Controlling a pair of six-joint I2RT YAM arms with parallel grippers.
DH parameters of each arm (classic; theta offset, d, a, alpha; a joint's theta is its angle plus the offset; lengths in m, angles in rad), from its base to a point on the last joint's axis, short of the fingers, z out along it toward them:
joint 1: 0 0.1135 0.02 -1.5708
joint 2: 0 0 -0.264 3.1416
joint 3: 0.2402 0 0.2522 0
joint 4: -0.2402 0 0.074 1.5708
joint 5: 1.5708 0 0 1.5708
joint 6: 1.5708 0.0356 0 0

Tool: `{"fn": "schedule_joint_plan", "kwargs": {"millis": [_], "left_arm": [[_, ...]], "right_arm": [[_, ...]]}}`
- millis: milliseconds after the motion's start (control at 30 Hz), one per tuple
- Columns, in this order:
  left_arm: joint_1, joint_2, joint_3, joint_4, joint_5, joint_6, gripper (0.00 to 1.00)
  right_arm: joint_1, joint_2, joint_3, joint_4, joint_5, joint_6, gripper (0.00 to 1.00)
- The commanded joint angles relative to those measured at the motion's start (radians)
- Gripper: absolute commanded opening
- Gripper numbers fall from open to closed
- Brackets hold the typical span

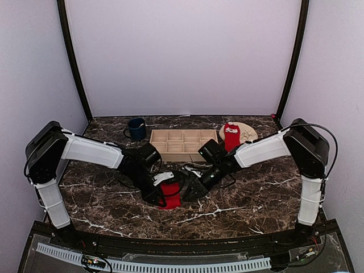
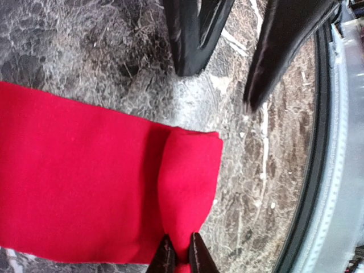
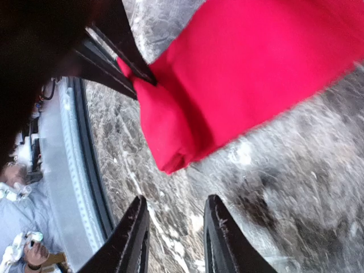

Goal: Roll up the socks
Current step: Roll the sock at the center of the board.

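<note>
Step in hand: opening turn of the roll on the first sock (image 1: 169,200). It lies flat on the tabletop (image 1: 256,199) at 6 o'clock from the tray (image 1: 183,142), with its 6 o'clock end folded over once. The left end effector (image 2: 181,243) is clamped on one edge of that fold. The right end effector (image 3: 175,200) is apart and empty, just beside the fold's other corner, not touching. The second sock (image 1: 231,136) sits on the plate (image 1: 248,132) at 3 o'clock from the tray, not rolled. Next move likely needs the right end effector to pinch the free corner, then both turn the fold evenly toward 12 o'clock. A one-sided pull would probably skew the roll.
</note>
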State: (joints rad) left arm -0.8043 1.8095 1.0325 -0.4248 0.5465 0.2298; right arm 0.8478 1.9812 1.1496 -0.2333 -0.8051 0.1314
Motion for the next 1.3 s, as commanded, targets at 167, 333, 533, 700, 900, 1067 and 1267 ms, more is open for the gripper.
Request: {"fn": "schedule_joint_plan", "kwargs": {"millis": [167,333,533,700,900,1067,1267], "left_arm": [[0.031,0.126,0.111,-0.177,0.203,0.044,0.08],[0.059,0.19,0.158,-0.233,0.318,0.056,0.06],[0.083,0.236,0.193,-0.277,0.361,0.065,0.07],[0.104,0.277,0.221,-0.314,0.405,0.08,0.07],[0.112,0.301,0.241,-0.337,0.427,0.097,0.07],[0.117,0.316,0.243,-0.348,0.447,0.109,0.07],[0.117,0.338,0.256,-0.369,0.464,0.126,0.07]], "right_arm": [[0.023,-0.194,-0.154,0.174,0.258,-0.023,0.31],[0.107,-0.267,-0.198,0.185,0.474,-0.121,0.31],[0.245,-0.289,-0.209,0.194,0.699,-0.24,0.32],[0.317,-0.27,-0.188,0.165,0.761,-0.31,0.34],[0.375,-0.19,-0.122,0.118,0.84,-0.379,0.37],[0.396,-0.144,-0.081,0.104,0.884,-0.421,0.43],[0.396,-0.102,-0.043,0.091,0.916,-0.467,0.45]]}}
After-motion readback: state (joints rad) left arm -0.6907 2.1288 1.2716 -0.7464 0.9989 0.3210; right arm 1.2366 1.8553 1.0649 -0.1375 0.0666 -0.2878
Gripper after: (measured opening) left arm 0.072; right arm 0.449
